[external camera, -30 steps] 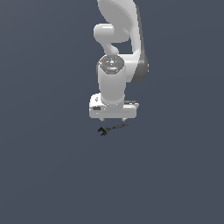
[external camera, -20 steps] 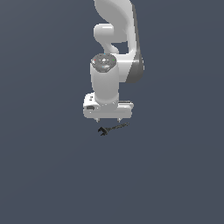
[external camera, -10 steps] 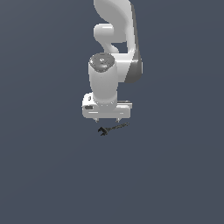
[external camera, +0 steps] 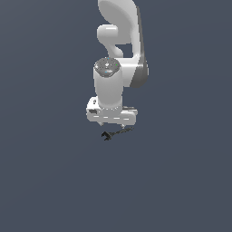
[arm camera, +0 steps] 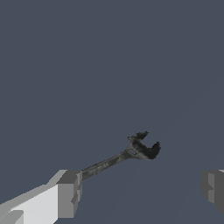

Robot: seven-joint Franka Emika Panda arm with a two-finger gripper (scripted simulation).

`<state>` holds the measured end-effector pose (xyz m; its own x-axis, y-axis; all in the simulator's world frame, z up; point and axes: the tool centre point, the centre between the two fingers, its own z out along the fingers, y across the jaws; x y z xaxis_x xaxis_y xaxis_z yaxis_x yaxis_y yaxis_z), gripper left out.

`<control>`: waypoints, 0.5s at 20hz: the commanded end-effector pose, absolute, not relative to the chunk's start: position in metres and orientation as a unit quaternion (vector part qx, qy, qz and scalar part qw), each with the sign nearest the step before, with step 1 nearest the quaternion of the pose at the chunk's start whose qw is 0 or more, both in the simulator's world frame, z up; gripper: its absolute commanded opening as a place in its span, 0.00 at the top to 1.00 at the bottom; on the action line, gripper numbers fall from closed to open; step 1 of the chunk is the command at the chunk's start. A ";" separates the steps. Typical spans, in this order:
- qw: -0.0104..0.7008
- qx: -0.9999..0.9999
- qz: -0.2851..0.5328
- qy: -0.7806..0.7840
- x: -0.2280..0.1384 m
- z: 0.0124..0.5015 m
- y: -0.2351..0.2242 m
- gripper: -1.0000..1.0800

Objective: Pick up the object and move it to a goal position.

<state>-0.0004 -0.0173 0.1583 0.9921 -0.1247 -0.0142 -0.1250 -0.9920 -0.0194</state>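
Gripper [arm camera: 140, 192]: fingers spread wide, gripping nothing. Tool [arm camera: 131, 153]: thin grey stem, black claw end, lying on the flat surface [external camera: 54, 181] beneath the hand, stem near one finger [arm camera: 69, 194]. Risk: off-centre closing may nudge or flip so slender a tool.

Arm: a white Panda arm [external camera: 118, 50] is seen from above against a plain dark grey ground, its wrist pointed downward.
Gripper: the gripper [external camera: 118, 127] is held directly over the object; its fingers are largely hidden beneath the white hand body.
Object: a small dark tool [external camera: 115, 133] is seen just below the hand, its black claw end turned toward the exterior view's left.
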 end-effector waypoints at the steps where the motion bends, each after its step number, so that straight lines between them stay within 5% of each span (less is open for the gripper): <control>1: 0.011 -0.996 0.007 0.083 -0.002 0.154 -0.015 0.04; 10: 0.012 -0.982 0.008 0.187 -0.008 0.135 -0.007 0.04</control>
